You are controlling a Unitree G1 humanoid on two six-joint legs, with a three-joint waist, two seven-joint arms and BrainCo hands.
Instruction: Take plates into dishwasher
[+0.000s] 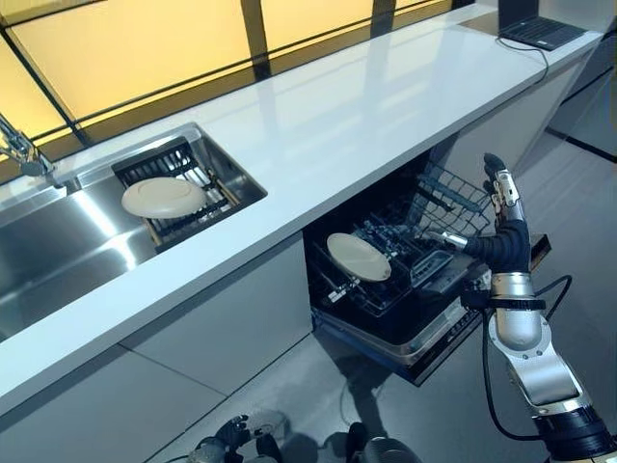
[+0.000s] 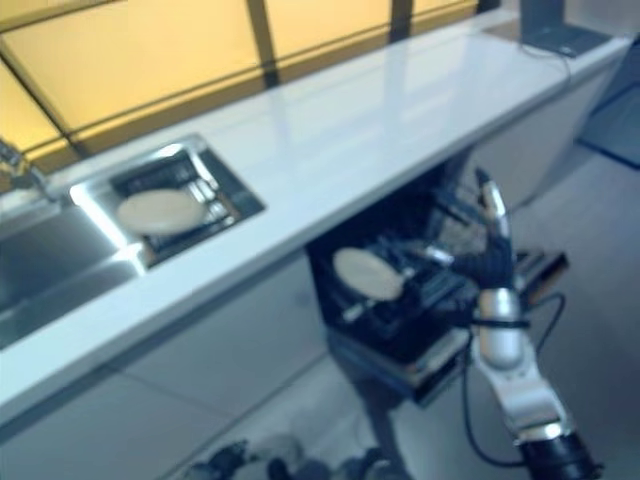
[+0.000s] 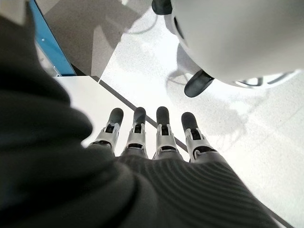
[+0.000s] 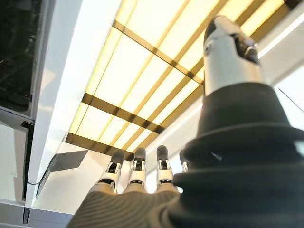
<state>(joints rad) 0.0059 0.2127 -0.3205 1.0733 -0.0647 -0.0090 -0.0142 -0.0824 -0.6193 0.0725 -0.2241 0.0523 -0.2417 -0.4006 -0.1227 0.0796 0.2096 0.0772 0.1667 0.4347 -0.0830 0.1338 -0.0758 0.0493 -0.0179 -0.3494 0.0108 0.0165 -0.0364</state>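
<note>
Ceramic-looking, one plate [image 1: 163,196] is lying on the sink rack [image 1: 214,189], another [image 1: 358,257] standing in the dishwasher [image 1: 415,260]; likely stiff, slick and breakable, best pinched at the rim, while both hands, right [image 1: 499,198] and left [image 3: 156,137], are straight-fingered, holding nothing.

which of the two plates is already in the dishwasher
The round cream plate leaning in the open dishwasher's dark wire rack. The other round cream plate lies flat on the dark drying rack in the steel sink.

A long white counter [image 1: 366,116] holds a steel sink [image 1: 58,251] at left — with a faucet [image 1: 21,152] — and 1 dark laptop [image 1: 542,31] far right.
</note>
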